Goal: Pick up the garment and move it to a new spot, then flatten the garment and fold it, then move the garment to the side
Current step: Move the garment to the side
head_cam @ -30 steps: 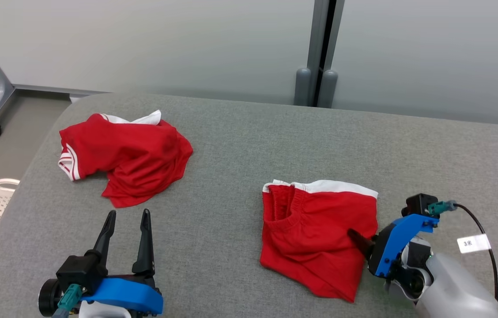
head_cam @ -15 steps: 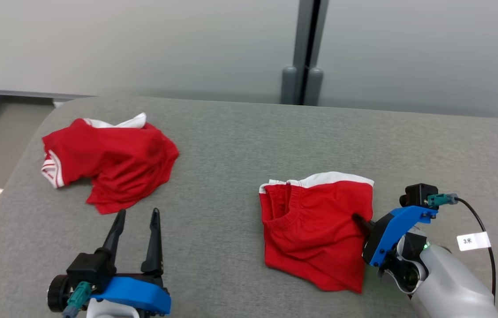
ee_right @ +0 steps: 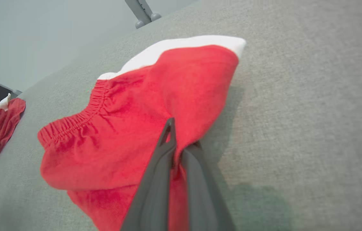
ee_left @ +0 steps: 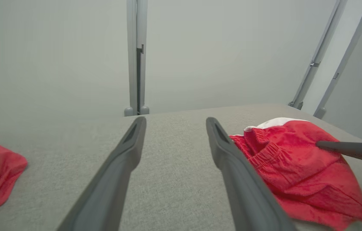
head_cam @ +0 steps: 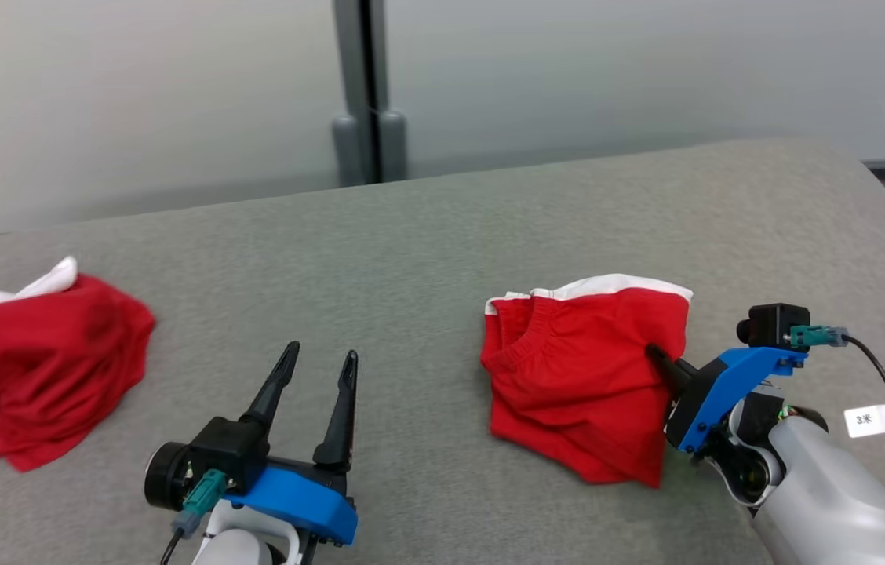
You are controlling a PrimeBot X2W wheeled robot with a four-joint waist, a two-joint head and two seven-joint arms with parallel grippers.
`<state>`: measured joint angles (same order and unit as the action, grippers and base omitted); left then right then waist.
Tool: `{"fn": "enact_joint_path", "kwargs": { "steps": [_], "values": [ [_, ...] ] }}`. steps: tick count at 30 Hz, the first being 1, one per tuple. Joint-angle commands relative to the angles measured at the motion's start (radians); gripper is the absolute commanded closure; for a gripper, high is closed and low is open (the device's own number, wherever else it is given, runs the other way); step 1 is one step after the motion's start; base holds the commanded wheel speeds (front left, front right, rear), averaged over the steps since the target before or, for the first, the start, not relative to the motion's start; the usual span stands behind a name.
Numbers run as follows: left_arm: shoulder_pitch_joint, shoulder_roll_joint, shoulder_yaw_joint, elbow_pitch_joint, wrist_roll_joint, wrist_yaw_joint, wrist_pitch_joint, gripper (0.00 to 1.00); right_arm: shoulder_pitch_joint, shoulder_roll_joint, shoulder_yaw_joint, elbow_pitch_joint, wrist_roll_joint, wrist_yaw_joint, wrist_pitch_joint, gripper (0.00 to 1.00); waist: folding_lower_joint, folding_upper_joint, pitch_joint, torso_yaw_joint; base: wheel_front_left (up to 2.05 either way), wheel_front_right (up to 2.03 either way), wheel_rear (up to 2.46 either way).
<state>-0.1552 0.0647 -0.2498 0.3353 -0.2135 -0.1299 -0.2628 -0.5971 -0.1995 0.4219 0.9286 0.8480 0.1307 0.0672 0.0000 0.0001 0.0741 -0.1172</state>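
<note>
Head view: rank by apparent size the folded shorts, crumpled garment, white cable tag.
Tied first: folded shorts and crumpled garment, about alike; the garment is cut off at the frame edge.
Last: white cable tag.

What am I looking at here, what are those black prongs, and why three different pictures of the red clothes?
This is a two-armed robot at a grey padded surface. The black prongs are the fingers of its grippers, which serve as hands. The wide picture comes from a camera on its head, looking down; the other two come from cameras on its wrists, each looking along that arm's own fingers. Two garments lie on the surface: folded red shorts with a white band, and a crumpled red garment to the robot's left. The right gripper is shut on the shorts' right edge, pinching the cloth. The left gripper is open and holds nothing.
</note>
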Motion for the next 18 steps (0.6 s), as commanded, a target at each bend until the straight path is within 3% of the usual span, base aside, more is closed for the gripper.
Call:
{"fn": "enact_joint_path", "kwargs": {
  "steps": [1, 7, 18],
  "values": [
    [-0.018, 0.003, -0.009, 0.004, -0.006, -0.001, -0.003, 0.0, -0.013, -0.013, 0.005, -0.008, 0.007, 0.0, -0.007, 1.0, 0.0, -0.0001, -0.009, -0.028, 0.0, 0.0, 0.0],
    [-0.072, 0.011, -0.061, 0.012, -0.008, -0.001, -0.003, 0.0, -0.076, -0.079, 0.05, -0.03, 0.002, 0.0, -0.02, 1.0, 0.0, -0.0001, 0.066, -0.059, 0.0, 0.0, 0.0],
    [-0.179, 0.039, -0.097, 0.021, 0.004, -0.001, -0.003, 0.0, -0.297, -0.227, 0.109, 0.045, -0.034, 0.0, -0.038, 1.0, 0.0, -0.0001, 0.266, -0.022, 0.0, 0.0, 0.0]
  ]
}}
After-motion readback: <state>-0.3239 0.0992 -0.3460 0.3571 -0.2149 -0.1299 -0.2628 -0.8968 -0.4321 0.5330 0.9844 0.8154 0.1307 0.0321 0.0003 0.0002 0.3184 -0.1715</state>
